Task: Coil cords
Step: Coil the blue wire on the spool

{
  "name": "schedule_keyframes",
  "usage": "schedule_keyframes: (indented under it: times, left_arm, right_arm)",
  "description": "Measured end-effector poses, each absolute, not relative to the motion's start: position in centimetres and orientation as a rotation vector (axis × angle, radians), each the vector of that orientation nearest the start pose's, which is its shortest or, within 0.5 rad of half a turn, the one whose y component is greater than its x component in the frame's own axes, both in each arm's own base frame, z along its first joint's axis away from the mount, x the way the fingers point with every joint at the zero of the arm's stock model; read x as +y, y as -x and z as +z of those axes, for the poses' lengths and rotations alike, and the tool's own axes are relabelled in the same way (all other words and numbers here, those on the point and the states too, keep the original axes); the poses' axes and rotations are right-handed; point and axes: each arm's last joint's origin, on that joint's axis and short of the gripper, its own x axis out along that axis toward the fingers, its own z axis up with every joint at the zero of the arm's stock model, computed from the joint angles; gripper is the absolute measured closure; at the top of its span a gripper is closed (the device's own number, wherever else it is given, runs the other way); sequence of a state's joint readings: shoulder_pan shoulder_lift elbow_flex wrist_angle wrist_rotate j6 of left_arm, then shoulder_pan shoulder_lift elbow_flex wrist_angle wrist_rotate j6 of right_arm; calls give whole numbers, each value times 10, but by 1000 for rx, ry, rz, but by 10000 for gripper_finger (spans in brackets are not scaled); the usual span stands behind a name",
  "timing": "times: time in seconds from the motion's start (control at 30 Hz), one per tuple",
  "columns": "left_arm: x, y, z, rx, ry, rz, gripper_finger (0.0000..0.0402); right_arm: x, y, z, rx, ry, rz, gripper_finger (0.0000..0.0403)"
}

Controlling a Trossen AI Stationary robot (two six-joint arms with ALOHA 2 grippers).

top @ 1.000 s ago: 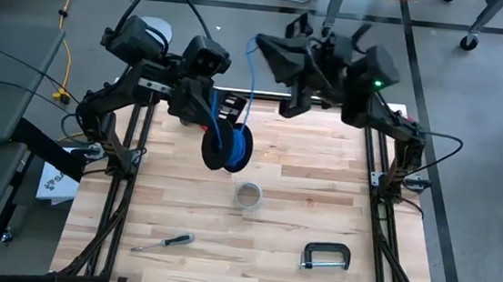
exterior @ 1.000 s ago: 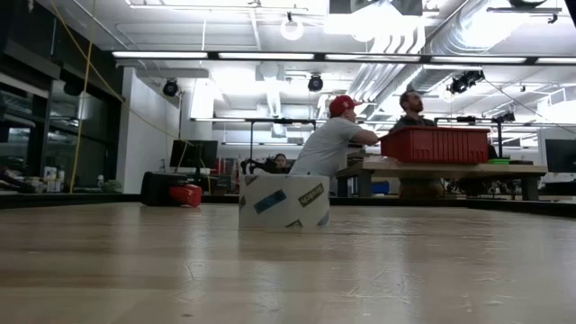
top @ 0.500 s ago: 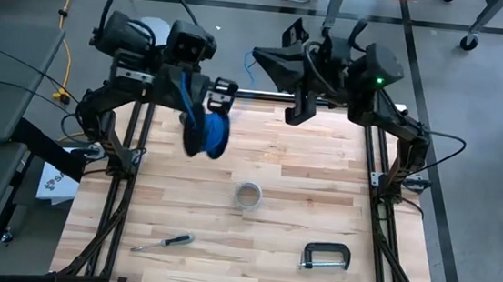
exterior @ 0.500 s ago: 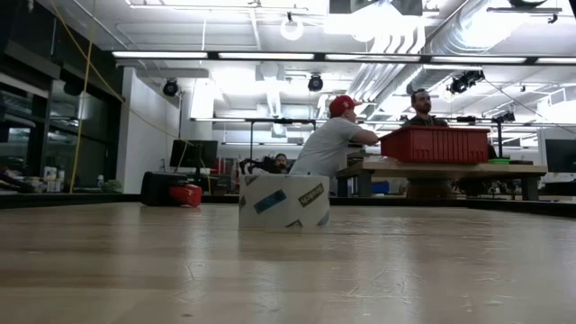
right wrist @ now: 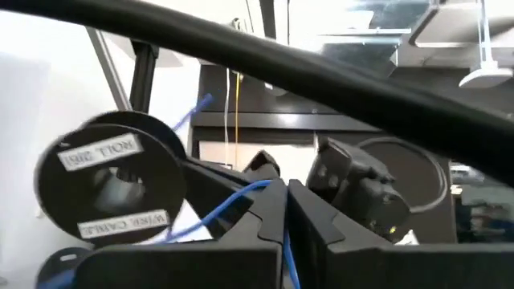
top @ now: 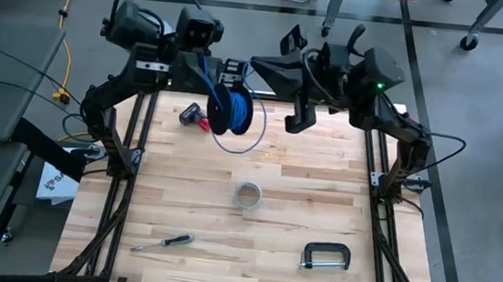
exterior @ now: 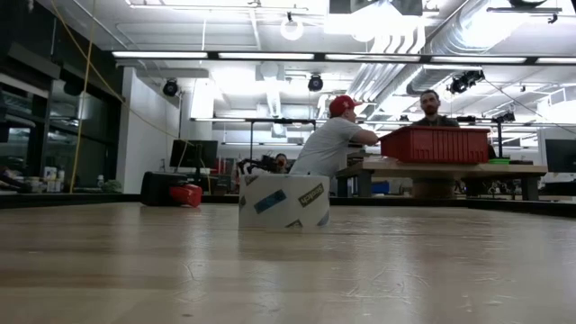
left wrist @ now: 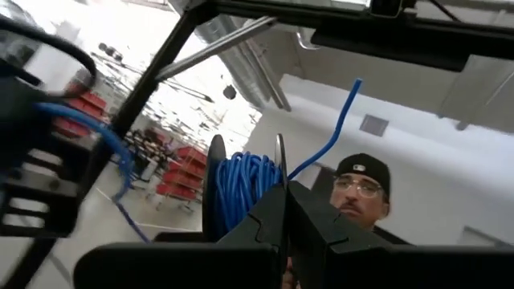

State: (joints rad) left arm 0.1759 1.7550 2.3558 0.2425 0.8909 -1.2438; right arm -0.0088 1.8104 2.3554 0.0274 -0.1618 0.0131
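Now the left gripper point(top: 230, 71), clamped on the spool point(top: 232, 110) of blue cord point(top: 236, 112), has swung back toward the right gripper point(top: 296, 67), pinching the cord's free end, above the worktop point(top: 301, 200).

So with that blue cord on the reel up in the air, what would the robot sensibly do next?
Probably swing the spool round once more. The left claw is shut on the spool's rim, the right claw pinches the blue cord, and a slack loop hangs below.
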Motion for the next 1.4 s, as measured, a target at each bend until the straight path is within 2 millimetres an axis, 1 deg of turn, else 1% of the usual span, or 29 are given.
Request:
schedule_keyframes:
  times: [0.1, 0.27, 0.47, 0.53, 0.63, 0.73, 0.83, 0.97, 1.07, 1.13, 1.23, 1.4]
  left_arm:
    - [38, -288, 617, -249, 655, -956, 397]
    - [49, -273, 624, -304, 582, -902, 397]
    - [63, -265, 626, -333, 539, -841, 397]
    - [67, -257, 629, -349, 500, -823, 397]
    - [72, -244, 634, -364, 462, -786, 397]
    - [79, -235, 633, -345, 435, -718, 397]
    - [84, -230, 630, -302, 415, -648, 397]
    - [87, -219, 626, -255, 350, -561, 397]
    - [88, -218, 619, -213, 309, -497, 397]
    - [91, -220, 615, -191, 292, -457, 397]
    - [92, -222, 611, -180, 267, -420, 397]
    - [92, -221, 613, -212, 235, -391, 397]
  right_arm:
    - [6, -338, 593, -583, 72, 152, 403]
    - [12, -329, 599, -600, 95, 162, 403]
    - [14, -315, 605, -592, 128, 142, 403]
    - [14, -312, 605, -570, 126, 100, 403]
    - [15, -309, 605, -532, 118, -14, 402]
    - [15, -304, 602, -434, 149, -124, 394]
    - [18, -299, 595, -312, 176, -212, 360]
    - [23, -299, 585, -179, 181, -340, 287]
    - [25, -304, 576, -92, 198, -401, 228]
    - [26, -310, 568, -39, 207, -410, 197]
    - [25, -324, 557, 0, 208, -414, 172]
    - [19, -351, 541, 14, 141, -394, 167]
